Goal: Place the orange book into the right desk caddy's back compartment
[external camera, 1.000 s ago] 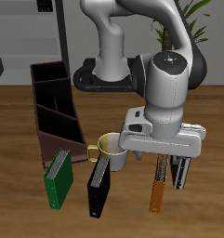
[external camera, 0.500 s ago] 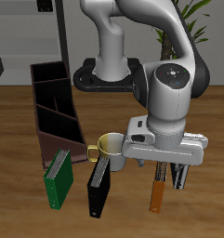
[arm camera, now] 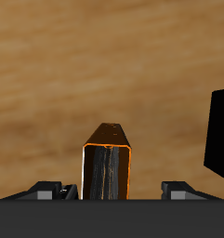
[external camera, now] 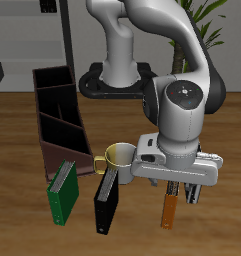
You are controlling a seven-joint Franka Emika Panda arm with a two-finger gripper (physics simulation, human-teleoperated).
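The orange book [external camera: 169, 207] stands upright on the table near its front edge; it also shows in the wrist view [arm camera: 107, 167]. My gripper [external camera: 176, 190] hangs low right over the book's far end, open, with its fingers [arm camera: 50, 191] on either side of the book and not closed on it [arm camera: 115, 191]. The right desk caddy [external camera: 58, 116] is a long dark maroon box across the table, beyond the mug. Its back compartment [external camera: 50, 80] at the far narrow end looks empty.
A yellow mug [external camera: 120, 160] stands between the caddy and my gripper. A black book [external camera: 105, 199] stands beside the orange book and shows in the wrist view [arm camera: 219, 130]. A green book [external camera: 61, 191] stands at the caddy's near end.
My gripper has come down closer to the orange book. The book and the other things have not moved.
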